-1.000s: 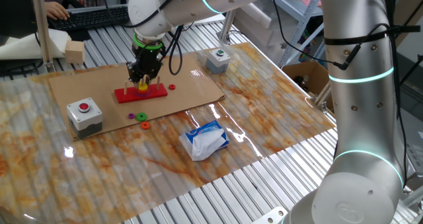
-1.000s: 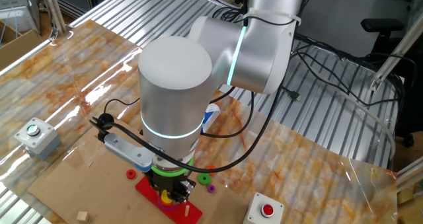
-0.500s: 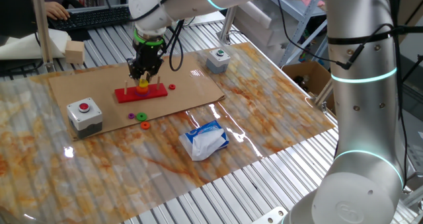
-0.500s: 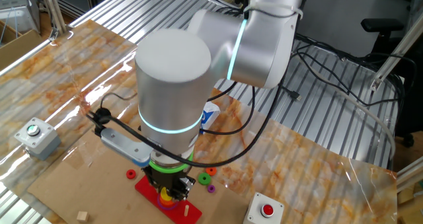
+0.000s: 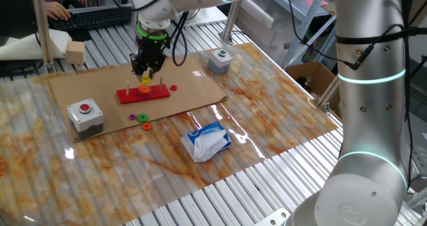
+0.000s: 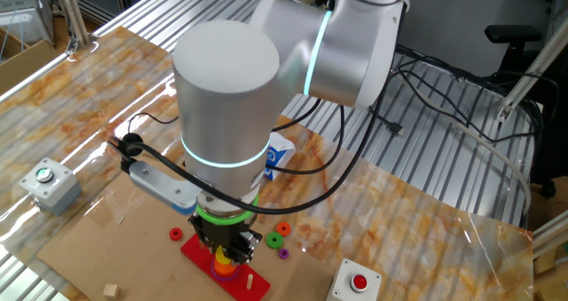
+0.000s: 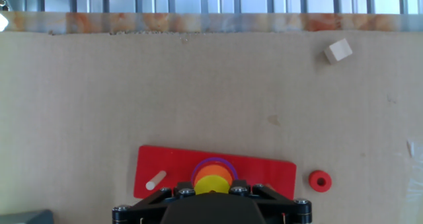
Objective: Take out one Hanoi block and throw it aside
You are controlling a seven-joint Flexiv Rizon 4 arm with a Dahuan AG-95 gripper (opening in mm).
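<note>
Our hand [image 5: 145,74] has lifted the small flat yellow ring [image 7: 213,184], holding it tight above the red peg board [image 7: 274,173].

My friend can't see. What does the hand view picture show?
A yellow ring sits between the robot's gripper at the bottom edge, above orange and purple rings on a red base. A loose red ring and a small wooden cube lie on brown cardboard.
</note>
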